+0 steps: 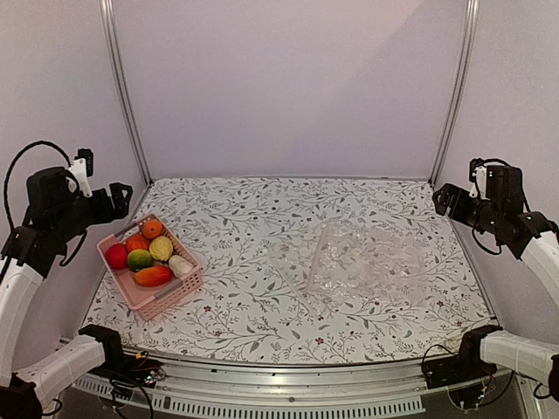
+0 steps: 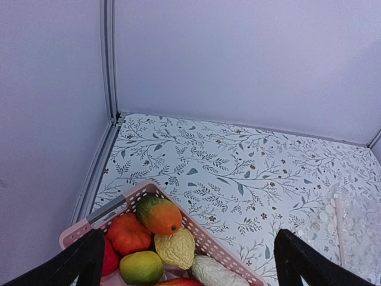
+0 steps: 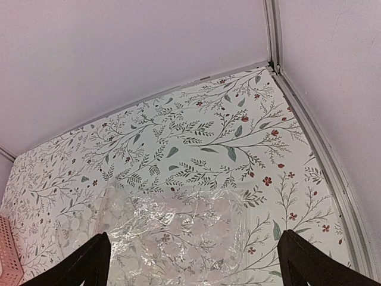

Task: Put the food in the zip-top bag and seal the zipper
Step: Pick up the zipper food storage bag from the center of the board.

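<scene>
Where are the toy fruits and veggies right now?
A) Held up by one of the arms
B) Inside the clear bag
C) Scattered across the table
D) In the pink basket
D: the food is piled in the basket on the left side of the table, while the bag lies apart from it, to the right.

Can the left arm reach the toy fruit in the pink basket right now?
Probably yes. The left end effector hangs open, raised near the pink basket. The food lies uncovered in it, and nothing stands between them. The zip-top bag lies well off to the right.
</scene>
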Controlling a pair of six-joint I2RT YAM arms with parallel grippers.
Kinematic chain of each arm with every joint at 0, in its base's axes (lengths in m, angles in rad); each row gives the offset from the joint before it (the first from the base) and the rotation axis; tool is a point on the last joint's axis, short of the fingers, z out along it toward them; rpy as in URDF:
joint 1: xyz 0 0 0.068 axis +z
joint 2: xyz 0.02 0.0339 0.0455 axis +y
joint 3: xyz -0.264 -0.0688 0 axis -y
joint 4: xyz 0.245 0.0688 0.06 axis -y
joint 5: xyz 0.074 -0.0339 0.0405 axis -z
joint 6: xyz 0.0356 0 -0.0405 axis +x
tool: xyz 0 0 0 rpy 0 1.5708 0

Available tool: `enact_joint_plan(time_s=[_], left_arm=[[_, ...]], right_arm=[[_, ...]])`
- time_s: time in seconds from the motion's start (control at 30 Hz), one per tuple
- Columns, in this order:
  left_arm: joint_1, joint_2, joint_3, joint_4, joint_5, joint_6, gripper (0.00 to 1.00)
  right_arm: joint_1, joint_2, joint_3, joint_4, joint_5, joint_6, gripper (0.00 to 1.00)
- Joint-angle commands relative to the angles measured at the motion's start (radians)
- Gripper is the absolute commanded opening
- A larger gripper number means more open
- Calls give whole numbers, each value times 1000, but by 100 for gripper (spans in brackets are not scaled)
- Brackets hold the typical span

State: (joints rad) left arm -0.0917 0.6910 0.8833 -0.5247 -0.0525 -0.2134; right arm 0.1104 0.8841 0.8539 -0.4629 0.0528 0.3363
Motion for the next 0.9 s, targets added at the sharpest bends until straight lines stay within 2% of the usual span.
enact_joint_plan(time_s=[0.0,0.3,0.5,0.6,0.73,0.87], left_arm=[[-9,-7,-20,22,-6,9,100],[-9,23,-16,29,-5,11,100],[-41,150,91,34,43,13,100],[-77,246,170,49,104,-4,100],[-122,367,274,79,168,0,99],[-133,438,283,113,168,-8,100]], right_arm=[[-3,0,13,6,16,2,99],[-3,3,25,-12,23,19,99],[10,7,71,-73,-41,-35,98],[82,65,115,-129,6,-42,94],[249,188,178,-181,114,-29,92],[390,315,215,-189,165,1,89]])
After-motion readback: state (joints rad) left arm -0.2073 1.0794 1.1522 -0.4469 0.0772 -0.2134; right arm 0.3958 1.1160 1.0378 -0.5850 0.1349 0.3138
